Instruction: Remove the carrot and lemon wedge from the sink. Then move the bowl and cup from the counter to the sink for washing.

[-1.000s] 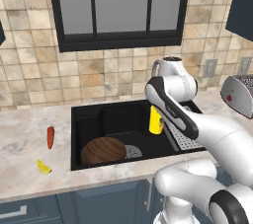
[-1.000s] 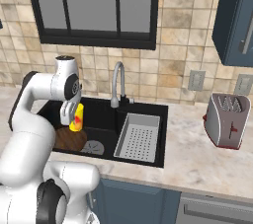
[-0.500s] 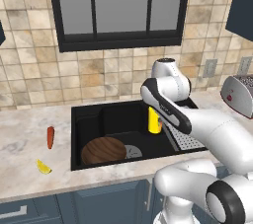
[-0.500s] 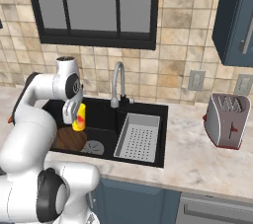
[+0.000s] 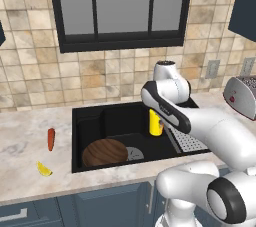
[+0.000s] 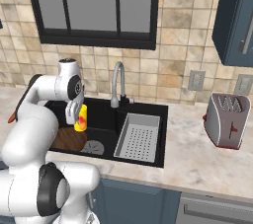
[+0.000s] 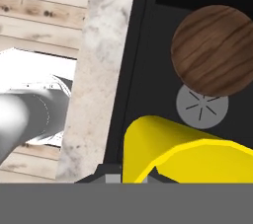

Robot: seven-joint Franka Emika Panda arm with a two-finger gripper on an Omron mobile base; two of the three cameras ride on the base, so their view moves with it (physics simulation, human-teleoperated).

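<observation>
You kept the cup (image 5: 156,122) clamped in the gripper (image 6: 75,117), and in that last second it dropped lower inside the sink (image 5: 90,121), toward the back wall by the faucet (image 6: 117,82). The bowl (image 5: 104,152) already lay on the basin floor at the front-left, touching the drain (image 7: 202,106). The carrot (image 5: 50,139) and lemon wedge (image 5: 44,169) sat out on the worktop near its front-left edge. I judged the cup still had to be lowered to the basin floor before the release.
</observation>
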